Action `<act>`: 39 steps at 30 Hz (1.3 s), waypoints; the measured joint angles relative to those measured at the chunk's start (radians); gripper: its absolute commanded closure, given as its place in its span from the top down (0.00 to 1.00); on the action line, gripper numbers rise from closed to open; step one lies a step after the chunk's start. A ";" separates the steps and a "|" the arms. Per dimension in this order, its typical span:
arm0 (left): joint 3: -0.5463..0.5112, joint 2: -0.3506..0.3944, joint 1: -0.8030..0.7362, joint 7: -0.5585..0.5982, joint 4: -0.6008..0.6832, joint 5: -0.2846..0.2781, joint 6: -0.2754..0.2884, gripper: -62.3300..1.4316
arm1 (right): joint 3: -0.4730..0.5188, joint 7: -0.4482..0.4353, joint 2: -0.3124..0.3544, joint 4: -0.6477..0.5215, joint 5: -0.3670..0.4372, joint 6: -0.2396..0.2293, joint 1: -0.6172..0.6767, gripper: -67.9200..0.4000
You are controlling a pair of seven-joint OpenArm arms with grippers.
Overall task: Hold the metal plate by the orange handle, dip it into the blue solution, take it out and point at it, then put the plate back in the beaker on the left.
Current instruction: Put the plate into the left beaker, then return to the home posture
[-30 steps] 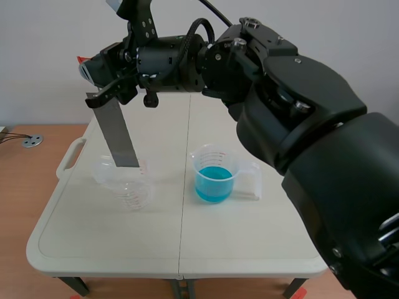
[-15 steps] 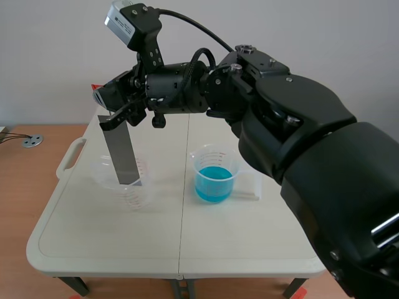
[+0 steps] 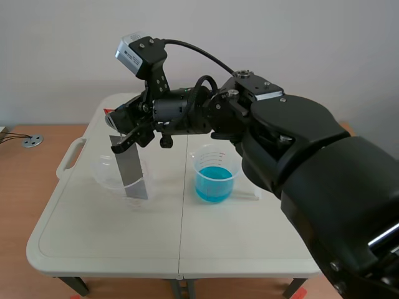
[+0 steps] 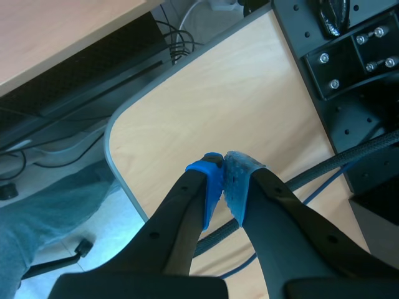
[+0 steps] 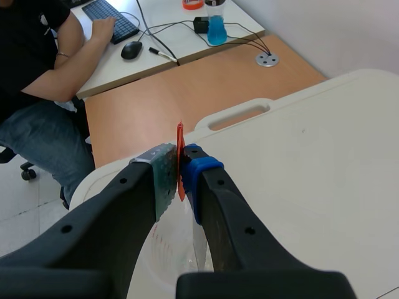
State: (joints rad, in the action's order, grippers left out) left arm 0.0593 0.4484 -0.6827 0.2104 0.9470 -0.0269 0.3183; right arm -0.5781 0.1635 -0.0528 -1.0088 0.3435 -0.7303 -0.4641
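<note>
The right arm reaches across from the right, and my right gripper (image 3: 118, 128) is shut on the orange handle (image 5: 180, 163) of the metal plate (image 3: 132, 175). The grey plate hangs downward with its lower end inside the clear empty beaker (image 3: 120, 177) at the table's left. In the right wrist view the thin handle is pressed between the pads (image 5: 163, 177), with the beaker rim (image 5: 162, 261) under them. A second beaker holding blue solution (image 3: 214, 183) stands right of the plate. My left gripper (image 4: 224, 187) is shut on nothing, off the white table over a wooden surface.
The white folding table (image 3: 187, 237) has a carry handle (image 3: 70, 156) at its left edge. A wooden desk with a round metal cable grommet (image 3: 31, 141) lies to the left. A person sits at another desk with a keyboard (image 5: 115, 18) beyond the table.
My right gripper has come down and slightly right, lowering the plate deeper into the left beaker.
</note>
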 measured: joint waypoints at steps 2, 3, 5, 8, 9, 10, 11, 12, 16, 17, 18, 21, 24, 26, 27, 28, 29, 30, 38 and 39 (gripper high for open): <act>0.000 0.000 0.014 0.000 0.000 0.000 0.000 0.09 | 0.000 -0.017 0.000 0.000 -0.018 0.000 0.014 0.03; 0.000 0.000 0.021 0.000 0.000 0.000 0.000 0.09 | 0.000 -0.027 0.000 0.000 -0.023 0.000 0.021 0.03; 0.000 0.000 0.034 0.000 0.000 0.000 0.000 0.09 | 0.000 -0.032 0.000 0.000 -0.023 0.000 0.031 0.03; 0.000 0.000 0.046 -0.004 0.000 0.000 0.000 0.09 | 0.000 -0.032 -0.001 0.000 -0.026 0.000 0.032 0.03; 0.000 0.000 0.049 -0.004 0.000 0.000 0.000 0.09 | 0.000 -0.032 -0.001 0.000 -0.026 0.000 0.032 0.03; 0.000 0.000 0.049 -0.004 0.000 0.000 0.000 0.09 | 0.000 -0.032 -0.001 0.000 -0.026 0.000 0.032 0.03; 0.000 0.000 0.049 -0.004 0.000 0.000 0.000 0.09 | 0.000 -0.032 -0.001 0.000 -0.026 0.000 0.032 0.03; 0.000 0.000 0.048 -0.004 0.000 0.000 0.000 0.09 | 0.000 -0.032 -0.001 0.000 -0.026 0.000 0.032 0.03; 0.000 0.000 0.048 -0.007 0.000 0.000 0.000 0.09 | 0.000 -0.032 0.000 0.000 -0.026 0.000 0.032 0.10; 0.000 0.000 0.048 -0.007 0.000 0.000 0.000 0.09 | 0.001 -0.032 0.000 0.000 -0.026 0.000 0.032 0.15; 0.000 0.000 0.048 -0.007 0.000 0.000 0.000 0.09 | 0.001 -0.030 0.000 0.000 -0.030 0.000 0.031 0.19; 0.000 0.000 0.048 -0.008 0.000 0.000 0.000 0.09 | 0.001 -0.024 0.000 0.000 -0.040 0.000 0.032 0.33; 0.000 0.000 0.048 -0.008 0.000 0.000 0.000 0.12 | 0.001 -0.005 0.000 0.000 -0.040 0.000 0.030 0.56; 0.000 0.000 0.048 -0.008 0.000 0.000 0.000 0.31 | 0.001 -0.005 0.000 0.000 -0.041 0.000 0.029 0.71; 0.000 0.000 0.048 -0.008 0.000 0.001 0.000 0.46 | 0.001 -0.005 0.000 0.000 -0.041 0.006 0.029 0.77; 0.000 0.000 0.048 -0.017 0.000 0.000 0.000 0.63 | 0.001 -0.005 0.000 0.000 -0.040 0.028 0.029 0.86; 0.000 0.000 0.049 -0.027 0.000 0.000 0.000 0.80 | 0.005 -0.005 -0.001 0.000 -0.040 0.054 0.029 0.94; 0.000 0.000 0.048 -0.035 0.000 -0.001 0.000 0.93 | 0.013 -0.005 -0.001 0.000 -0.040 0.080 0.030 0.98; -0.001 -0.006 0.048 -0.038 0.000 0.000 0.000 1.00 | 0.110 -0.005 0.018 0.000 -0.041 0.143 0.030 0.98; -0.001 -0.011 0.048 -0.037 0.000 0.000 0.000 1.00 | 0.119 -0.006 0.022 0.000 -0.040 0.143 0.029 0.98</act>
State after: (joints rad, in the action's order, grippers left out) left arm 0.0586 0.4374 -0.6342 0.1730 0.9470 -0.0269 0.3187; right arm -0.4591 0.1574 -0.0311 -1.0088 0.3031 -0.5873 -0.4347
